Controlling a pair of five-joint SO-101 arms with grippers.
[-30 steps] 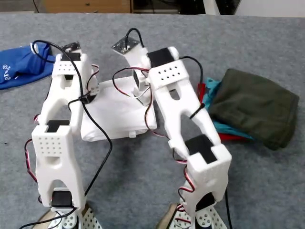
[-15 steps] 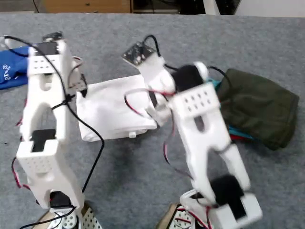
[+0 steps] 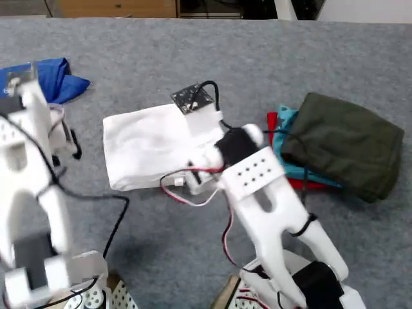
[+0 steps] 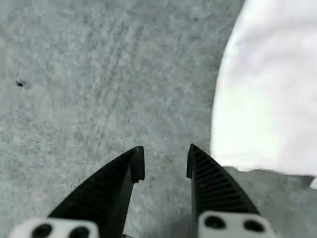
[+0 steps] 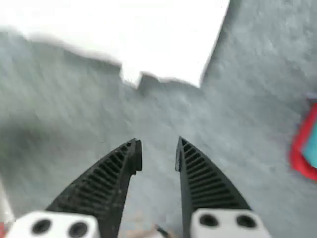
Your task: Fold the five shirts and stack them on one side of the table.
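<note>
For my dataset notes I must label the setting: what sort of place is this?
Probably a robotics lab or hobby workspace, not a home laundry. At a grey felt-covered table stand two white robot arms with loose cables, and shirts lie on it: a white shirt and a folded stack.

The high camera looks down across the desk (image 3: 193, 58) from well above the white shirt (image 3: 145, 148), while each wrist camera — one behind the left hand (image 4: 165, 161), one behind the right hand (image 5: 157, 153) — faces down close beside that shirt, whose edge all three views share.
</note>
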